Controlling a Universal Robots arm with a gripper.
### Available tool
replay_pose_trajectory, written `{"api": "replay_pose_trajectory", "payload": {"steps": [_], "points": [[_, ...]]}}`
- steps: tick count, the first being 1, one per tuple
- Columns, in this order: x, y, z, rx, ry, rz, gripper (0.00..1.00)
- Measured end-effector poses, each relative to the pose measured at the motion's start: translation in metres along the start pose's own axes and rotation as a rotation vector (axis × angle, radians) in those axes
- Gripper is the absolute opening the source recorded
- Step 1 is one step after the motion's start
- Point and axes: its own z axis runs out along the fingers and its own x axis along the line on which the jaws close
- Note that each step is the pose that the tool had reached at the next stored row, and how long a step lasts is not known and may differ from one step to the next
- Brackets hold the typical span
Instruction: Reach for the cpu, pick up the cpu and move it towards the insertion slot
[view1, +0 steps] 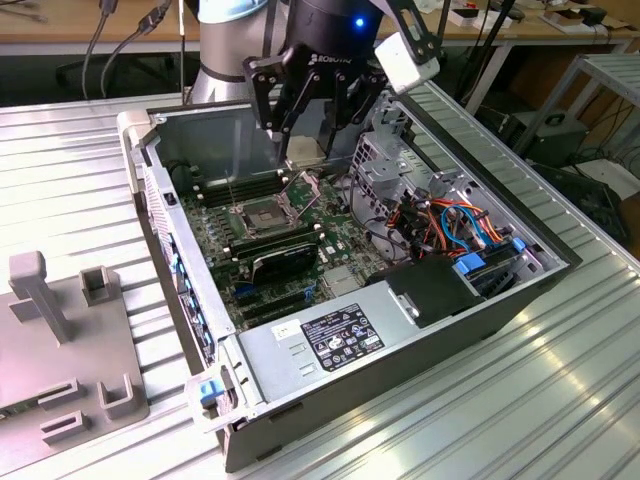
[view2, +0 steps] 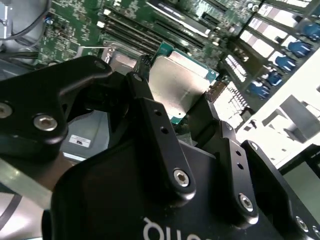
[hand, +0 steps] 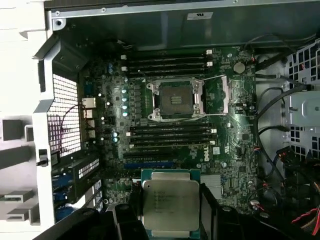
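My gripper (view1: 306, 156) hangs inside the open computer case, shut on the cpu (view1: 305, 149), a pale silver square chip held flat by its edges. In both wrist views the cpu (view2: 180, 85) (hand: 170, 204) sits between the black fingers (view2: 150, 115), green rim showing around its metal face. The insertion slot (view1: 262, 216) lies on the motherboard below and towards the exterior view's left of the chip. In the first wrist view the insertion slot (hand: 175, 99) stands open, with a dark centre, a silver frame and a raised wire lever. The chip is well above the board.
Black memory slots (hand: 170, 137) flank the socket. A drive cage (view1: 385, 165) and coloured cables (view1: 450, 225) fill the case's right side, and a power supply (view1: 330, 340) sits at its front. A grey fixture (view1: 60, 340) stands on the ribbed table, left.
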Motion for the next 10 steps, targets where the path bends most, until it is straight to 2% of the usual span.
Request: {"api": "replay_pose_trajectory", "payload": {"steps": [1, 2, 10], "points": [[-0.0064, 0.0021, 0.0008, 0.0001, 0.0001, 0.000, 0.55], [-0.0078, 0.0022, 0.0008, 0.0001, 0.0000, 0.001, 0.55], [-0.0080, 0.0023, 0.0008, -0.0001, 0.0001, 0.005, 0.55]]}}
